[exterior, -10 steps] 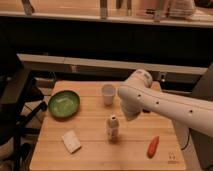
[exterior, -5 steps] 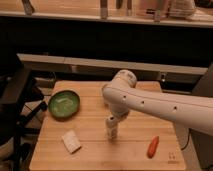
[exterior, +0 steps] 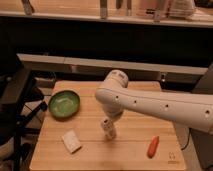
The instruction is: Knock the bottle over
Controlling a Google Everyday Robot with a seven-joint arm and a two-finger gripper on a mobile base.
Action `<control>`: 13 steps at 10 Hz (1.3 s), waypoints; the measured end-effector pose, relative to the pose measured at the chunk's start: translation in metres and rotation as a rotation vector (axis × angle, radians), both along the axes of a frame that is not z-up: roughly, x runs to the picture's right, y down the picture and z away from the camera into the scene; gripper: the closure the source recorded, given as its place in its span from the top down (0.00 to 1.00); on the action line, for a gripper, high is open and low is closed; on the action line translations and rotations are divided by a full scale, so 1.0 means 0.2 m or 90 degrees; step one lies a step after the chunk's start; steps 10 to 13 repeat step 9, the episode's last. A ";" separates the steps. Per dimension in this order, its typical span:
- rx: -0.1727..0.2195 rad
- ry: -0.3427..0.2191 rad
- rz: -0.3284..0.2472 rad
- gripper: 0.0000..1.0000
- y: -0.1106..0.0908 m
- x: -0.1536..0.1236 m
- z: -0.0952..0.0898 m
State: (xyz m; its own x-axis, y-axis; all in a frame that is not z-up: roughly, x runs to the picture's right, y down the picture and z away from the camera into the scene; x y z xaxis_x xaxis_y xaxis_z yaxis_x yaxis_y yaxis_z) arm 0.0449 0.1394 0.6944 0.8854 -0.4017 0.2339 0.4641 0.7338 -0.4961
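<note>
The small whitish bottle (exterior: 109, 129) stands near the middle of the wooden table (exterior: 90, 155), leaning a little with its top toward the left. My white arm reaches in from the right and bends down over it. The gripper (exterior: 113, 116) is at the arm's lower end, right above and behind the bottle's top, touching or almost touching it. The arm hides most of the gripper.
A green bowl (exterior: 64, 104) sits at the table's left. A white flat packet (exterior: 71, 141) lies at the front left. An orange carrot-like object (exterior: 153, 146) lies at the front right. A dark chair (exterior: 15, 115) stands left of the table.
The arm has swung further left over the bottle, and now hides the white cup behind it. The bottle has gone from upright to leaning slightly.
</note>
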 end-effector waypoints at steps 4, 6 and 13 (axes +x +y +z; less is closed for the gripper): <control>-0.002 -0.019 -0.014 0.03 0.01 -0.11 -0.01; -0.002 -0.026 -0.020 0.03 0.00 -0.10 0.00; -0.002 -0.040 -0.031 0.03 -0.02 -0.15 0.01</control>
